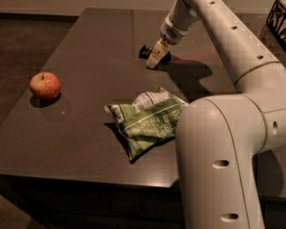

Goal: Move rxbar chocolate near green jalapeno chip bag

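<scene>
1. My gripper (155, 58) is down at the far side of the desk (95, 46), right on the small black snack bar (144, 50). I cannot tell whether it grips the bar.
2. The bar is flat, so a shallow hold could let it slip or skid away.
3. Bringing it nearer, I might shove the green chip bag (148, 120) or land on top of it.
4. Count: one bar, one bag, one apple (45, 85), one basket (282, 23).

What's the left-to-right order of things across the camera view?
Red apple → green jalapeno chip bag → wire basket at the right edge. Left out: the gripper and the rxbar chocolate beside it, far across the table; both fall within the bag's span.
</scene>
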`<action>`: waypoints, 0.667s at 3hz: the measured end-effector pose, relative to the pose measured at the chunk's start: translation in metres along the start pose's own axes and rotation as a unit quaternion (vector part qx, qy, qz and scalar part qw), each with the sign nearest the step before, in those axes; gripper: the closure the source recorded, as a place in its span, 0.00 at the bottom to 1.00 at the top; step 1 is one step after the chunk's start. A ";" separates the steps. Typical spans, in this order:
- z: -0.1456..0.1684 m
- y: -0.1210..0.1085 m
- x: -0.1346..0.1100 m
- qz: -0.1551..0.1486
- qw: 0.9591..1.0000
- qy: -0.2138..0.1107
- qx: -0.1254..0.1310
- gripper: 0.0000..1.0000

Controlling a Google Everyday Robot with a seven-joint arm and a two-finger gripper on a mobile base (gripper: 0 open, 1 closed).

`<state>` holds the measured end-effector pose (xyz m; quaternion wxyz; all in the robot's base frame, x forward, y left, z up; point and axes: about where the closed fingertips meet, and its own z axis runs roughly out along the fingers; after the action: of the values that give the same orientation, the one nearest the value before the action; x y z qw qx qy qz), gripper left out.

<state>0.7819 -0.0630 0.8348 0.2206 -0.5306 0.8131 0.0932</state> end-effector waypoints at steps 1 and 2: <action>-0.017 0.008 -0.007 -0.011 1.000 -0.015 -0.008 0.71; -0.046 0.028 -0.012 -0.045 0.998 -0.033 -0.019 0.95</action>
<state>0.7483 -0.0594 0.8787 0.2413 -0.5672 0.7788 0.1162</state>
